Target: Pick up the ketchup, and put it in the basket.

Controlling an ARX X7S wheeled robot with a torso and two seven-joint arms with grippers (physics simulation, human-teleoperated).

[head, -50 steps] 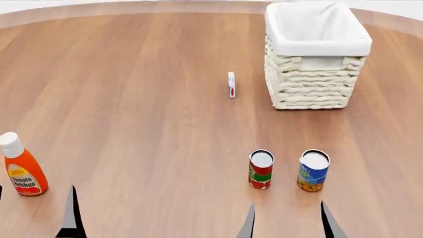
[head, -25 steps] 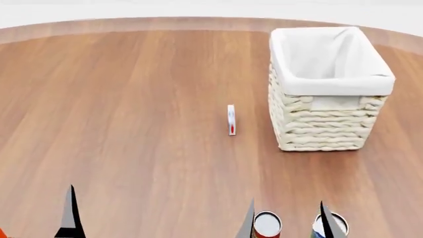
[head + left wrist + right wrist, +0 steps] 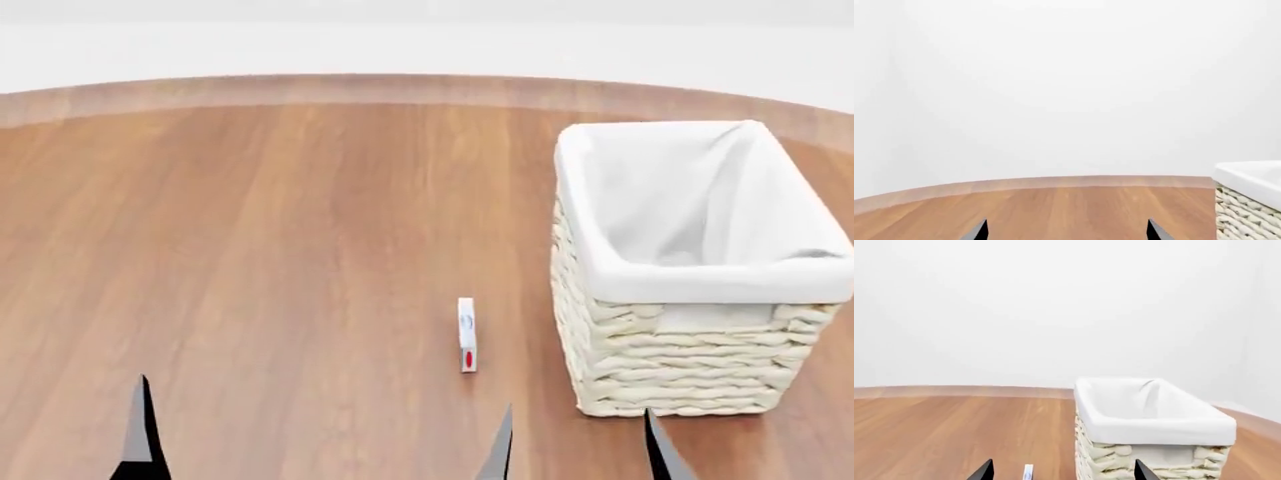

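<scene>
A: On the broad wooden table (image 3: 267,250), left of the cream woven wicker basket, what shows first?

B: Far to the left of that basket, one dark pointed fingertip (image 3: 138,430) of the left gripper (image 3: 1066,231) pokes up from the bottom edge of the head view. The left wrist view shows both its dark tips spread apart with only bare wood between them, so it is released and grasps nothing.

A: And closer to the basket?

B: A small white flat box with a red mark (image 3: 467,335) stands on its edge just to the left of the basket, apart from it. The right wrist view catches it as a thin white sliver low down.

A: The basket itself?

B: The cream woven wicker basket (image 3: 687,375), rectangular, with a white cloth liner folded over its rim, stands upright. Its inside shows only white cloth.

A: The right gripper?

B: The right gripper (image 3: 581,450) sits in front of the basket, its two dark tips parted on either side of the basket's near left corner, clasping nothing.

A: Where is the red-orange ketchup bottle?

B: None of the views show it, so I cannot tell.
</scene>
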